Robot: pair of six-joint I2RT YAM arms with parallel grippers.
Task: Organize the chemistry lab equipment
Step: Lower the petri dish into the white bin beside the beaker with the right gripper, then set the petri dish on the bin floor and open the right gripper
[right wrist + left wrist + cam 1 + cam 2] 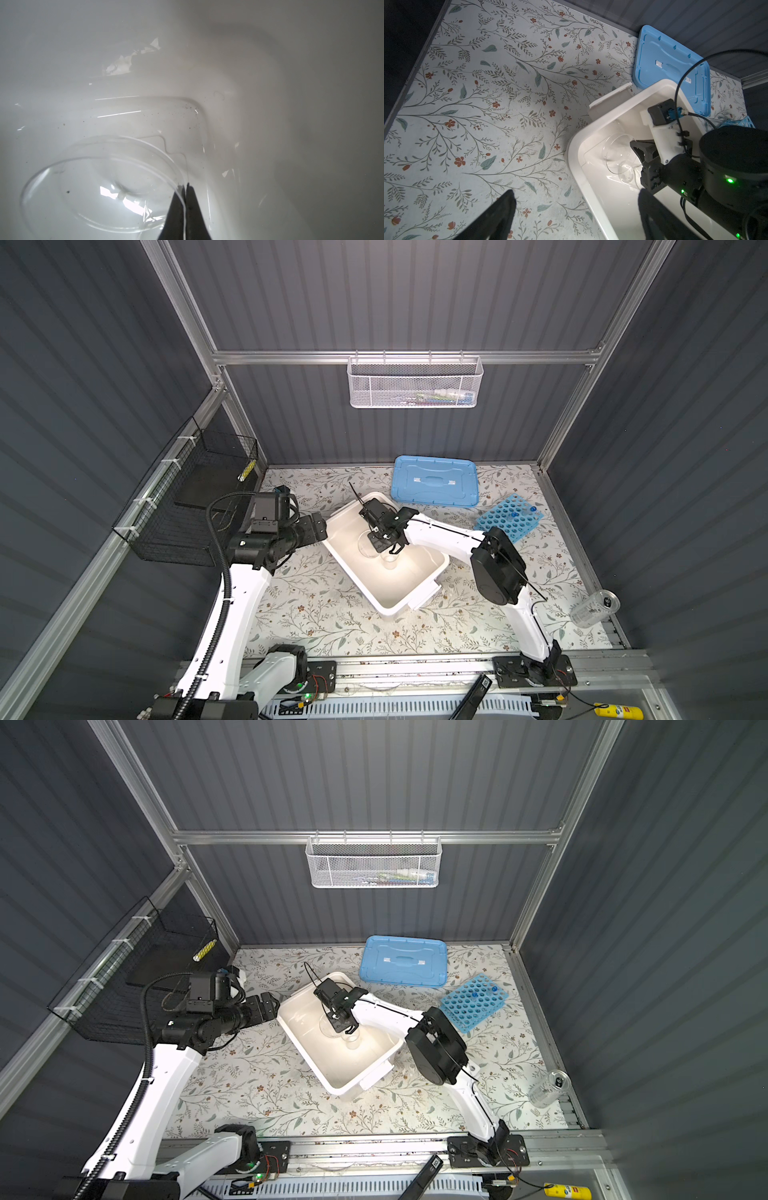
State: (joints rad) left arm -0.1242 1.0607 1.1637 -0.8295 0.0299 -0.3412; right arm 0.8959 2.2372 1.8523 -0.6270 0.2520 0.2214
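At the front, both arms rise from a metal rail. Just beyond it, a clear glass vessel (594, 608) stands upright at the right edge of the floral surface (316, 614), well apart from the other things.

In the middle of the surface sits the white bin (399, 585), turned at an angle and uncovered. The right gripper (385, 546) reaches down into it from the right. In the right wrist view its jaws are pressed together on the thin rim of a shallow glass dish (97, 187). Whether the dish is raised off the bin's floor cannot be told. A small glass beaker (389, 561) stands just beside the dish on its near side, also inside the bin.

The left gripper (576, 191) hovers at the bin's left wall with its jaws spread wide and nothing between them. In the left wrist view one finger (500, 214) is over the surface and the other over the bin's inside.

Farther back on the right, the blue rack (509, 516) rests on the surface at an angle, with two blue-capped tubes (514, 514) in its holes. Behind the bin, the light-blue lid (434, 481) lies flat against the back wall.

A black wire basket (187, 510) is fixed to the left wall. A white mesh basket (413, 385) hangs high on the back wall, its contents too blurred to name.
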